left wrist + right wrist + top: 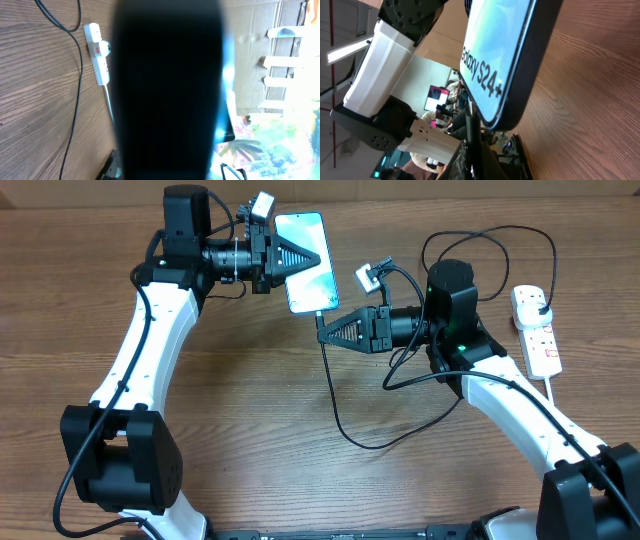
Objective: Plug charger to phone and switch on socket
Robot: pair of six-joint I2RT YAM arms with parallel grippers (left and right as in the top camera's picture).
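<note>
Left end effector (305, 258) is clamping shut on the phone (312, 285), far centre over the counter (250, 400). Right end effector (328, 330) is pinching closed on the charger (330, 390) tip at the phone's near edge. The phone is judged rigid, slick and fragile, so grip its edges. The cable is limp, so grip its connector. The socket (537, 330) is lying at the right.

This is looking like a robotics lab: a left arm (150, 340) and a right arm (520, 405) are standing at a wood-grain desk (250, 420), a cardboard panel (250, 45) is standing beside it, and a monitor (436, 97) is glowing beyond.
</note>
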